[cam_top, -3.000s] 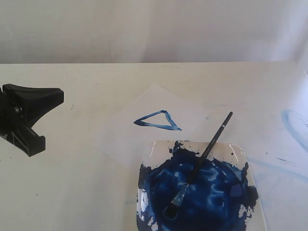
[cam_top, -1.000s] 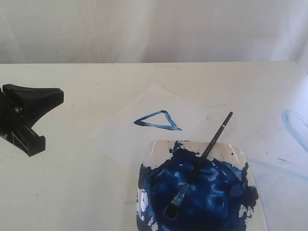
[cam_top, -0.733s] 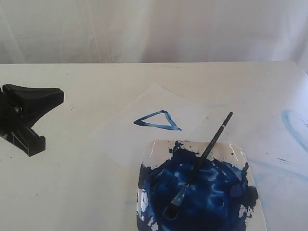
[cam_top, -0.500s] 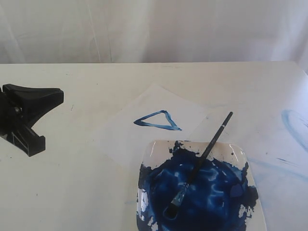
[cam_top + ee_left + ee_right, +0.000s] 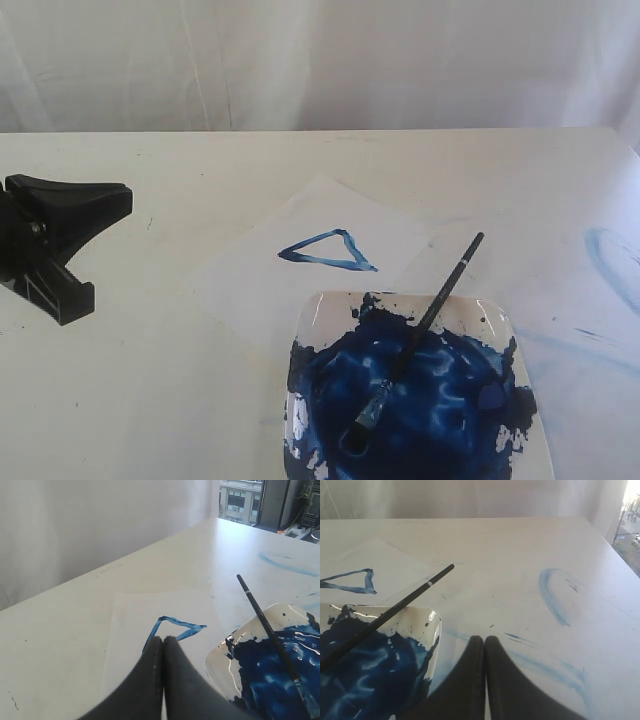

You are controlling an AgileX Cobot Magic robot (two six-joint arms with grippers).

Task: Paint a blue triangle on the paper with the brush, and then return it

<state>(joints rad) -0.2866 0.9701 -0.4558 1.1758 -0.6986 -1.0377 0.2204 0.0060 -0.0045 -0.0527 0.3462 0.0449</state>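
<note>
Resting: brush (image 5: 418,335) across dish (image 5: 500,320).

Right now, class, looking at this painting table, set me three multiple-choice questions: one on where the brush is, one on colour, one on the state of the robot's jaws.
1. Where does the brush lie?
A. Across the paint dish, bristles in the paint
B. On the paper
C. In a gripper

2. What colour is the triangle?
A. Red
B. Blue
C. Green

3. How do the jaws of the right gripper stand?
A. Wide open
B. Shut on the brush
C. Shut, holding nothing

Answers:
1 A: the handle juts past the dish rim while the tip sits in the dark paint.
2 B: its outline on the paper is blue strokes.
3 C: the right wrist view shows them pressed together with nothing between; the left gripper looks the same.
</note>
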